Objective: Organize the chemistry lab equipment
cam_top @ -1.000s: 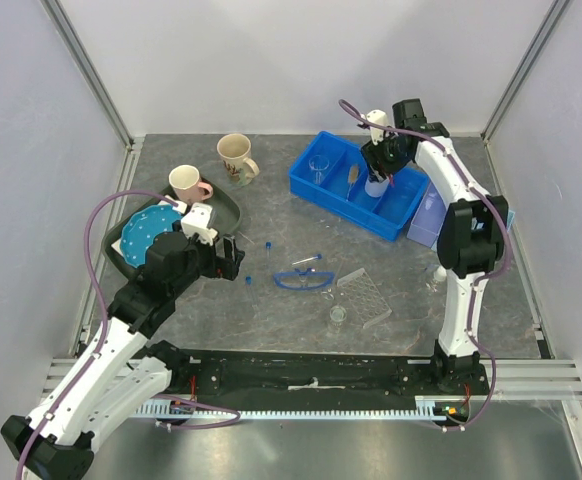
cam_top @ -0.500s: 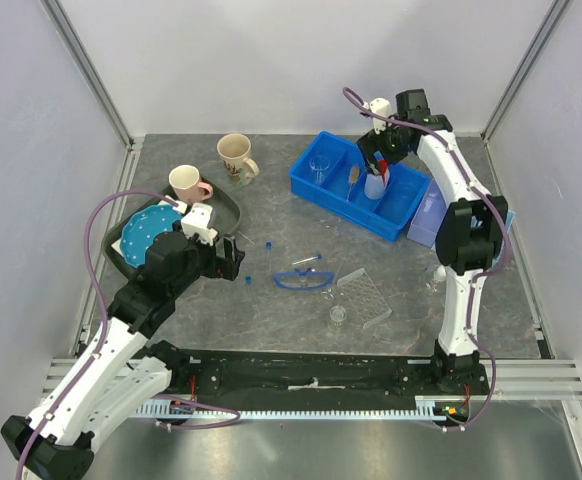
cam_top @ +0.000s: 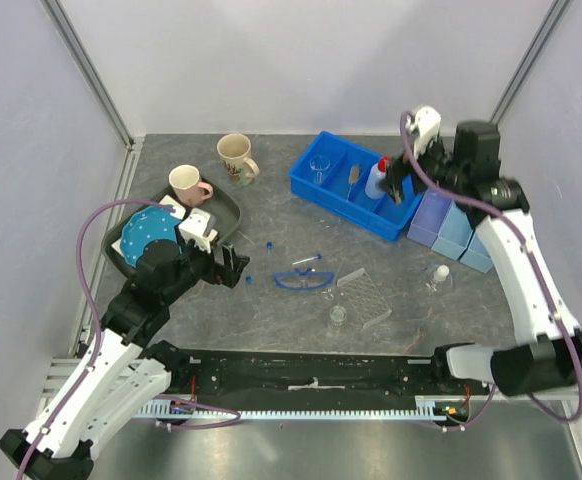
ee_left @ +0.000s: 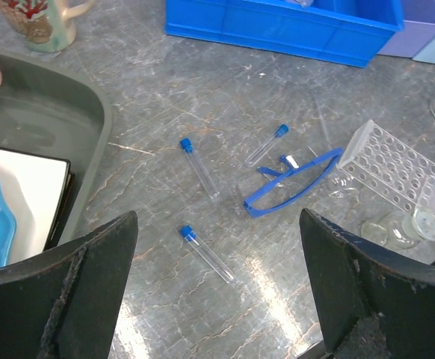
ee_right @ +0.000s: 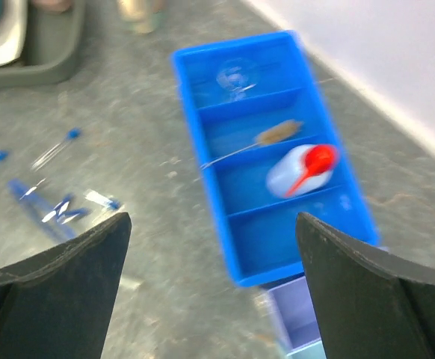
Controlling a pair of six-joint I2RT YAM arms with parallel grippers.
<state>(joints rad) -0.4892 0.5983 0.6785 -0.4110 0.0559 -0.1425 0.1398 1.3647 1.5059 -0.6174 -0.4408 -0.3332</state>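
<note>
The white squeeze bottle rested in the third cell of the blue divided bin at the far right. Its soft plastic body and curved red nozzle looked sorted there on purpose, beside the thin brush in the next cell to the left and a clear beaker in the cell beyond that. The right gripper hung above the bin with its jaws spread wide and nothing between them. The left gripper, equally wide and empty, hovered over the mottled grey tabletop, probably lining up on the loose items below. Three slim blue-capped tubes lay flat there, apart from one another. Just right of them lay the blue-framed goggles, and beside those the clear perforated tube rack sat tilted.
</note>
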